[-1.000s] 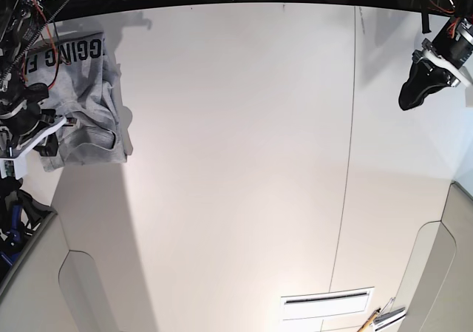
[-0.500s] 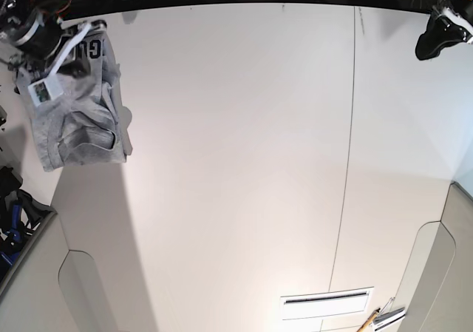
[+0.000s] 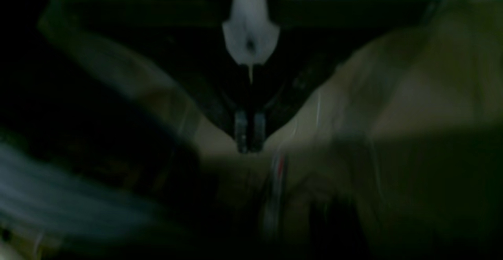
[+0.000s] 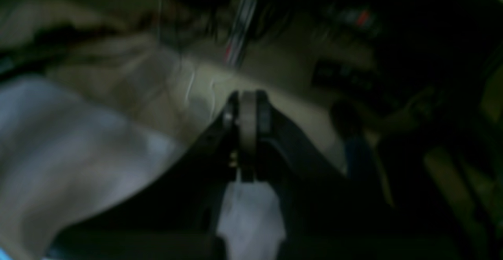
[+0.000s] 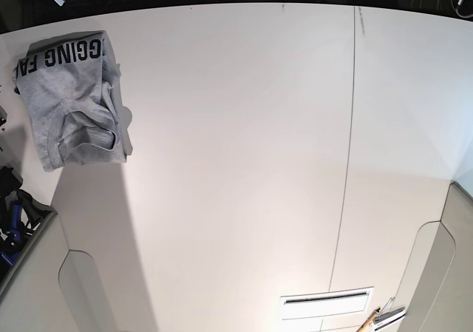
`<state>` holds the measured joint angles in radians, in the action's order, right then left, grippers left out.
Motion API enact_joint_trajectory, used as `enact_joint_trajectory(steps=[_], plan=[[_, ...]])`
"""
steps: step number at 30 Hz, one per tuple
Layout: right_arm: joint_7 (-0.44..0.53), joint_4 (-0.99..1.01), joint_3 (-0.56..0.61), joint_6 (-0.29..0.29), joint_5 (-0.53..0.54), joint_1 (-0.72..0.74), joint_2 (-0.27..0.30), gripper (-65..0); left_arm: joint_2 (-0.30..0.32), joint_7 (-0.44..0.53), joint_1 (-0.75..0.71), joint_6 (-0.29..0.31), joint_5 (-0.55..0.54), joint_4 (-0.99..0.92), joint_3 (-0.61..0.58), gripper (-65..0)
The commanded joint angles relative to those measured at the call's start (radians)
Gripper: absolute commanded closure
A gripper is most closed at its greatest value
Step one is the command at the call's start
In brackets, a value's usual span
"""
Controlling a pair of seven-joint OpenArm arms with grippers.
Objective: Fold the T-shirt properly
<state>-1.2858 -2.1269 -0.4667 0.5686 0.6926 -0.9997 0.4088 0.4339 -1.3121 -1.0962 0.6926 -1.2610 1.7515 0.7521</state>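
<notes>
Lying folded, T-shirt [image 5: 72, 99]; wrist views perhaps show pinched jaws.

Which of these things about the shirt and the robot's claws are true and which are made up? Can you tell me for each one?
1. The T-shirt lies folded near the left edge of the table in the base view. True.
2. The right gripper is holding the T-shirt. False: its jaws are shut with nothing between them, and it is off the shirt.
3. Black capital letters show along the top of the T-shirt. True.
4. The left gripper is wide open. False: its fingers are pressed together.
5. The T-shirt is spread out flat in the middle of the table. False: it is folded into a small bundle at the far left corner.
</notes>
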Motion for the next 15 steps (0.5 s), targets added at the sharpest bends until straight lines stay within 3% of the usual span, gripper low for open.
enact_joint_trajectory(steps=[1,6,8,11,13,15], plan=[[0.002,0.024,0.010,0.008,0.004,-0.016,0.025,0.0,0.032,0.023,-0.028,0.006,0.026,-0.023,-0.037,0.0],[0.002,0.289,0.164,0.012,-0.060,0.015,0.117,0.0,0.132,0.214,-0.031,0.006,0.242,-0.213,-0.304,0.0],[0.006,0.419,0.261,0.012,-0.092,0.051,0.154,0.0,0.157,0.335,-0.025,0.006,0.346,-0.288,-0.408,0.0],[0.020,0.627,0.415,0.013,-0.138,0.153,0.182,0.0,0.167,0.438,0.035,0.006,0.503,-0.395,-0.542,0.0],[0.094,0.766,0.511,0.015,-0.171,0.241,0.179,0.0,0.164,0.510,0.093,0.006,0.572,-0.468,-0.623,0.0],[0.263,0.900,0.604,0.013,-0.206,0.330,0.171,0.0,0.158,0.641,0.166,0.006,0.637,-0.545,-0.697,0.0]])
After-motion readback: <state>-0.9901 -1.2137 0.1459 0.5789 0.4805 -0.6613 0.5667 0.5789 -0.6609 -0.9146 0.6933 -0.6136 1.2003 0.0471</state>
